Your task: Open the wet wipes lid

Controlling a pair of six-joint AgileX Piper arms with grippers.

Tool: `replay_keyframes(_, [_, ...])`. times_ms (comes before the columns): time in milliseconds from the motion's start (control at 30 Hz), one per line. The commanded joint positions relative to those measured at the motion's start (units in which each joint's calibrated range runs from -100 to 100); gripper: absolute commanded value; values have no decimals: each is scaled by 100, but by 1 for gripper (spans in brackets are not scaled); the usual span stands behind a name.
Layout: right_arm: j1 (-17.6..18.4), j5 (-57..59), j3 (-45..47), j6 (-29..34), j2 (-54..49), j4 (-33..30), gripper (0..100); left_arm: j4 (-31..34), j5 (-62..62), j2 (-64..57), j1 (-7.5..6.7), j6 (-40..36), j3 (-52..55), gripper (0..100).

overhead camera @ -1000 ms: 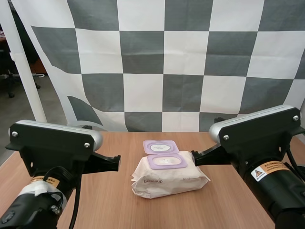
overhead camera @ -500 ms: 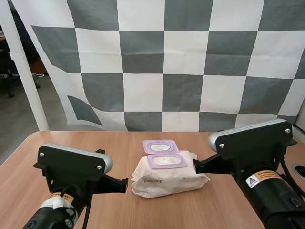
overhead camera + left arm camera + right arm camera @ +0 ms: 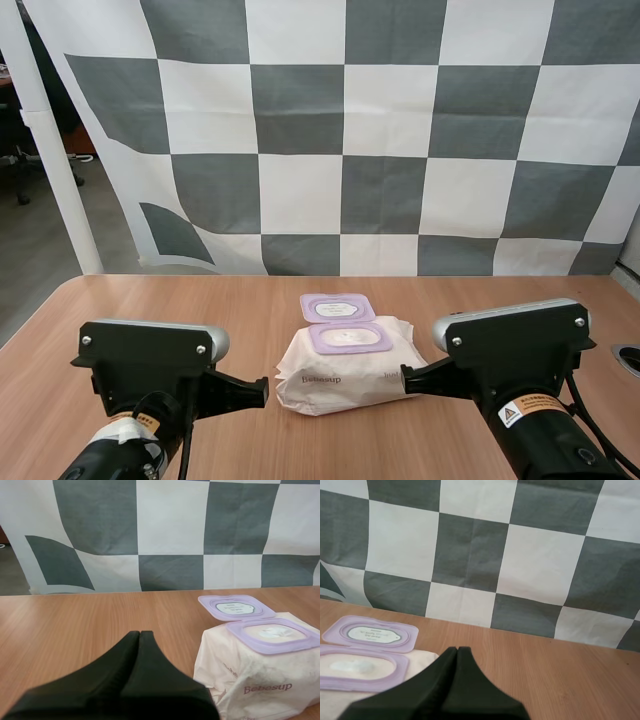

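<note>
Wet wipes pack (image 3: 345, 382) is sitting with its purple lid (image 3: 337, 307) lying open. Left gripper (image 3: 264, 388) and right gripper (image 3: 404, 378) are flanking it, both closed, empty.

Both arms lowered, seen from above and from the wrists. My left arm (image 3: 150, 355) and right arm (image 3: 515, 340) lay low and roughly level, reaching forward, well apart. My left gripper (image 3: 262, 388) was closed, its fingers (image 3: 117, 675) pressed together as one dark wedge on nothing. My right gripper (image 3: 405, 378) was likewise closed, its fingers (image 3: 470, 685) pinching nothing.
</note>
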Motion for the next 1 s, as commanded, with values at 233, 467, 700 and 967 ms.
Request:
replay_keyframes(233, [-43, 1557, 0, 298, 0, -43, 0, 872, -65, 0, 118, -884, 0, 0])
replay_keyframes(467, [-43, 1603, 0, 325, 0, -42, 0, 996, -88, 0, 135, -975, 0, 0])
replay_keyframes(700, [-43, 1600, 0, 314, 0, -69, 0, 1006, -88, 0, 135, -986, 0, 0])
replay_keyframes(967, [-43, 1621, 0, 294, 0, -114, 0, 1181, -147, 0, 135, -968, 0, 0])
